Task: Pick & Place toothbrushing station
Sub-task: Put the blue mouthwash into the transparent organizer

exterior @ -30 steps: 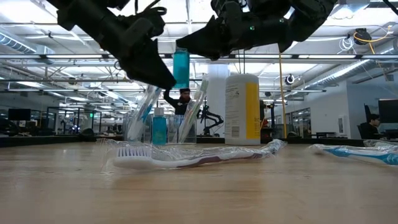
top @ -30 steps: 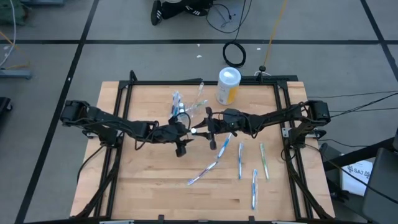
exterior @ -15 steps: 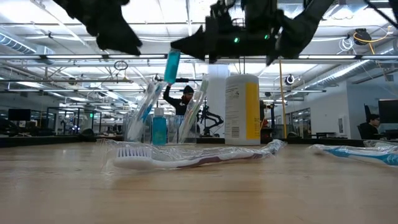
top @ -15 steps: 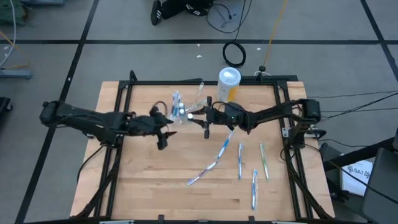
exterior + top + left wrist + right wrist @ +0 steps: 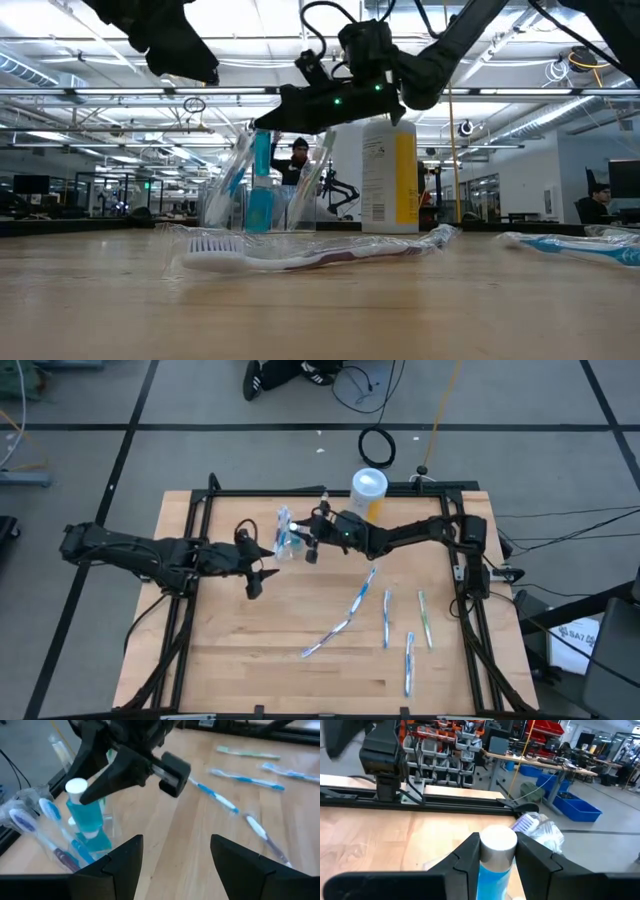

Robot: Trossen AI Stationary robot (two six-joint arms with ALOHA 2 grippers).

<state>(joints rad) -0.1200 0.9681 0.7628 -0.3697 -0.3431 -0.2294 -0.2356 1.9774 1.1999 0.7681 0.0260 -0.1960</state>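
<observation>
From above, the clear cup (image 5: pixel 287 536) stands at about eleven o'clock of the table's (image 5: pixel 230 660) middle, toothbrushes (image 5: pixel 283 520) in it. The yellow canister (image 5: pixel 366 498) stands at one o'clock, near the rear edge. Loose toothbrushes (image 5: pixel 386 617) lie at four to five o'clock. A small blue bottle (image 5: pixel 262 180) sits upright over the cup, between the right gripper's (image 5: pixel 300 541) fingers; the left gripper (image 5: pixel 262 572) lies at nine o'clock, apart.

right tool (image 5: pixel 297 543) carried bottle (image 5: pixel 262 180) over cup (image 5: pixel 262 205)
</observation>
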